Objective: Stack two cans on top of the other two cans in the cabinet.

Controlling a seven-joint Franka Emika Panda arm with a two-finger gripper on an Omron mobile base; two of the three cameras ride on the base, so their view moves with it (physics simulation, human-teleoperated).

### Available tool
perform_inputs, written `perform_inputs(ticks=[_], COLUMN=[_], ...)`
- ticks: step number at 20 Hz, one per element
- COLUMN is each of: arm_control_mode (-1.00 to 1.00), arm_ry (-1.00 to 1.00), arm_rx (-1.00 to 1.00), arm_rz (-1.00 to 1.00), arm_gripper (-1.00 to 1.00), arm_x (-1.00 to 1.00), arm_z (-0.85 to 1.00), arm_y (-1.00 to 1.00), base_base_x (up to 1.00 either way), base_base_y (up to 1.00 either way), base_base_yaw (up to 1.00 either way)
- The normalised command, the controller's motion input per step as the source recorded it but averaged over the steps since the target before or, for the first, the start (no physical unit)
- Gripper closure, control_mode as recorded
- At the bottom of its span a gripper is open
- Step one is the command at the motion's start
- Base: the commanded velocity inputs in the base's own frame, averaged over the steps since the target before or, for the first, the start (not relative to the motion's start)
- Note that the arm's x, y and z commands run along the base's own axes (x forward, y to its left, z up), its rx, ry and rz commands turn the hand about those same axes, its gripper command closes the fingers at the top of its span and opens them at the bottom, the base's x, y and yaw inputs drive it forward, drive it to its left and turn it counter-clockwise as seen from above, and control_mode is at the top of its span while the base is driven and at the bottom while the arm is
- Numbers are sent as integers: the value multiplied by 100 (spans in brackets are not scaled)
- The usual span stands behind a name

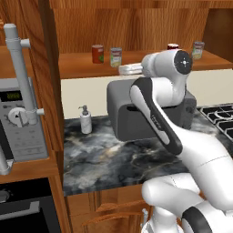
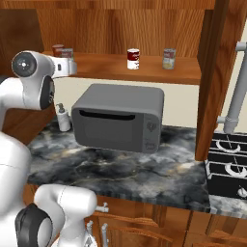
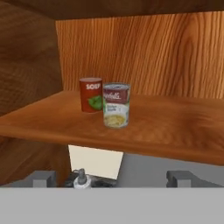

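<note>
**kitchenbot_fan:** Left base view: the all-red can [image 1: 97,53] and the pale yellow-green can [image 1: 115,57] are sitting side by side toward the left end of the cabinet [image 1: 91,68] shelf. The red-and-white can [image 1: 172,46] and grey-green can [image 1: 198,50] are standing toward the right end, behind the arm.

**simtinkerer:** Right base view is flipping it: red-and-white can [image 2: 133,59] mid-shelf, grey-green one [image 2: 169,58] beside it, well apart from the left pair.

**kitchenbot_fan:** Hand view: claw [image 3: 111,178] is hanging by the shelf's front edge, fingers spread, gripping nothing, facing the left pair.

**simtinkerer:** I'm guessing it's lining up on the yellow-green can [image 3: 116,105]. It's a short gap away from the red one [image 3: 90,94], so I'd be rising first, then closing on it without bumping its neighbour.
</note>
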Motion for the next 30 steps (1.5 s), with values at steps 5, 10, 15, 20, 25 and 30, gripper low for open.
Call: perform_inputs(ticks=[5,10,15,20,25,30], arm_control_mode=[-100,-100,-100,-100,-100,-100], arm_ry=[-1,-1,2,0,0,0], arm_rx=[0,-2,-2,0,0,-1], arm_rz=[7,0,3,12,8,5], arm_gripper=[-100,-100,-100,-100,-100,-100], arm_x=[29,39,29,19,23,20], arm_z=[19,15,2,-15,-12,-8], arm_y=[2,6,5,7,4,0], base_base_x=[0,0,0,0,0,0], base_base_y=[0,0,0,0,0,0], base_base_yaw=[0,0,0,0,0,0])
